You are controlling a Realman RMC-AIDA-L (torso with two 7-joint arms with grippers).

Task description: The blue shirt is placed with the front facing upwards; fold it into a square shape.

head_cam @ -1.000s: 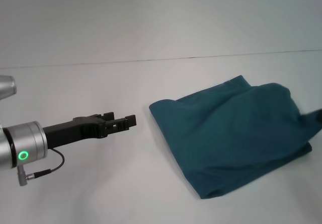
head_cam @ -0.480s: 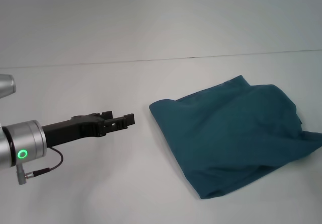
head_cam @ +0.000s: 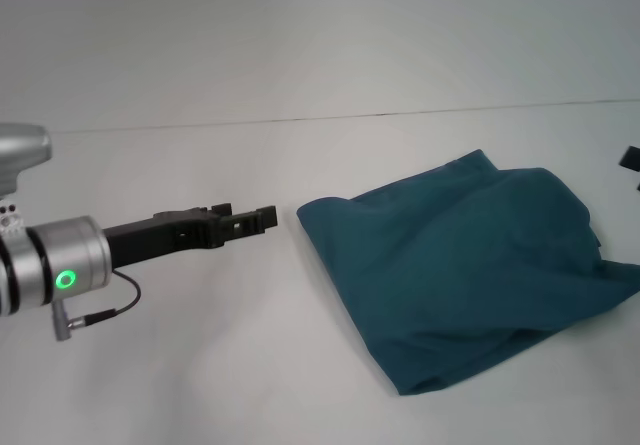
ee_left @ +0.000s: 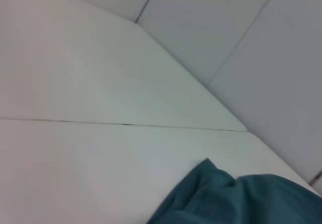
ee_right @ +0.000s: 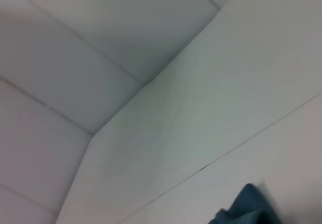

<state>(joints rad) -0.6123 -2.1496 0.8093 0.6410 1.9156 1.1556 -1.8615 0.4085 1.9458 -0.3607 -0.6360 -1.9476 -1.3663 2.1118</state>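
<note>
One blue shirt [head_cam: 465,270] lies folded, plain side up. Left gripper [head_cam: 262,217] at its 9 o'clock, apart, prob. staged; jaw state unclear. Right gripper [head_cam: 630,158] at 2 o'clock, jaws unseen.

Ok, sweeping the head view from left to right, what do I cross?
Left gripper → blue shirt, folded on the white table → right gripper, only just showing at the picture's edge.

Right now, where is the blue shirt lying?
In the head view the blue shirt lies folded on the white table, toward the robot's right, just beyond the left pincer, which is not touching it.
</note>
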